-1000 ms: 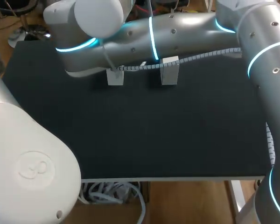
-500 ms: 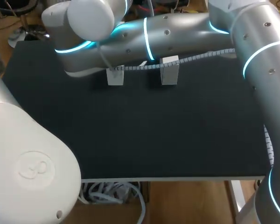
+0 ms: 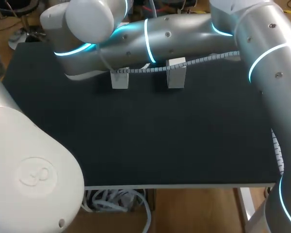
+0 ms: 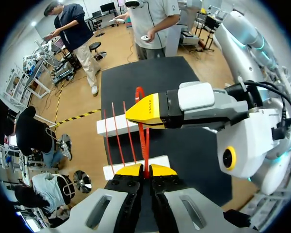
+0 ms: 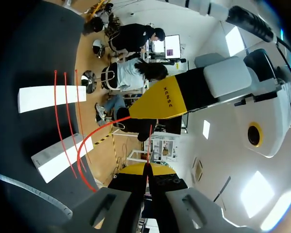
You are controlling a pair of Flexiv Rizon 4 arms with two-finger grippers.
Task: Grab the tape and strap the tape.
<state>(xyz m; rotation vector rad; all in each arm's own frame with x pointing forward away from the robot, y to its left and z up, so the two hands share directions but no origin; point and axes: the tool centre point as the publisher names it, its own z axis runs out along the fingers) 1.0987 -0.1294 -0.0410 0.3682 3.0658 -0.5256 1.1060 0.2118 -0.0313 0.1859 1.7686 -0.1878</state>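
**Setting.** Black worktop (image 3: 184,141) carrying two white blocks, one (image 3: 120,79) to the left of the other (image 3: 176,73), set apart near the far edge.

**Item: red tape (image 4: 145,143).** A thin strip. Three strands lie across both blocks, side by side. A further length runs free above them, held between our two tools.

**Left tool (image 4: 146,170).** Yellow tips pressed together on the tape. From here the strip's long axis runs straight ahead to the other tool.

**Right tool (image 5: 147,168).** Tips likewise pinched on the tape. In its own wrist view the strip runs ahead to the left tool, then curves away down toward the blocks.

**Governing relation.** The tools meet close together above the blocks, and the wound strands lie just beside the free length. We judge the next wrap depends on laying that length across both blocks, parallel to the three in place.

**Arms.** Our right arm (image 3: 174,34) reaches along the far side past the middle, over the blocks. Our left arm (image 3: 34,170) fills the near left corner; neither tool shows in the head view.
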